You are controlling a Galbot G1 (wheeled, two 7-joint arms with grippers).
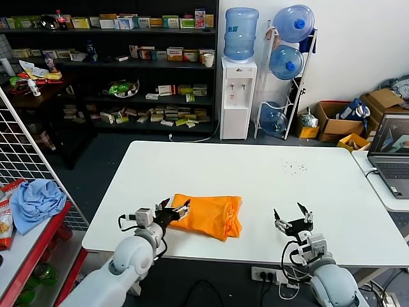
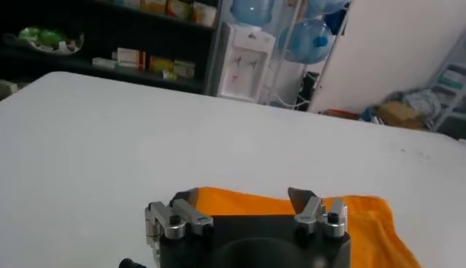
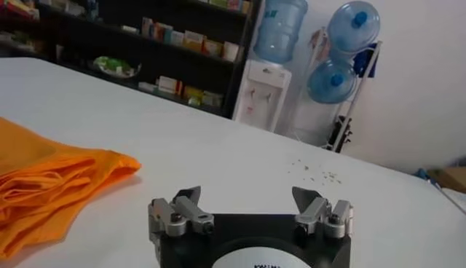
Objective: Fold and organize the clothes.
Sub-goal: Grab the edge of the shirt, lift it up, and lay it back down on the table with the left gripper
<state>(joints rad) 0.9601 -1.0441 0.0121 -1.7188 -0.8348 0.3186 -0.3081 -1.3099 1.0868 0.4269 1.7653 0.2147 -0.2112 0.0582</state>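
At the far left of the head view, beside the white table (image 1: 268,185), a light blue cloth (image 1: 36,203) lies crumpled on a red shelf (image 1: 39,238), well apart from the work area.

The left gripper (image 1: 174,209) is near the front edge of the table, at the left end of the folded shirt. Its fingers are spread wide and hold nothing; the tips reach just over the left edge of the fabric, and I cannot tell if they touch it. In the left wrist view the same gripper (image 2: 244,196) shows two separated fingertips (image 2: 301,199) with the orange cloth visible behind and between them.

The orange T-shirt (image 1: 208,215) lies on the table near the front edge, a little left of the middle. It is folded into a compact, roughly rectangular bundle with some wrinkles and layered edges on its right side. No lettering can be seen on the upper face. In the right wrist view the layered folds of the shirt (image 3: 51,182) appear at one side, flat on the table.

The right gripper (image 1: 293,217) is further to the right, also near the front edge, clearly apart from the shirt. Its fingers are wide open and empty, above bare table surface. The right wrist view confirms this gripper (image 3: 247,198) has nothing between its fingers
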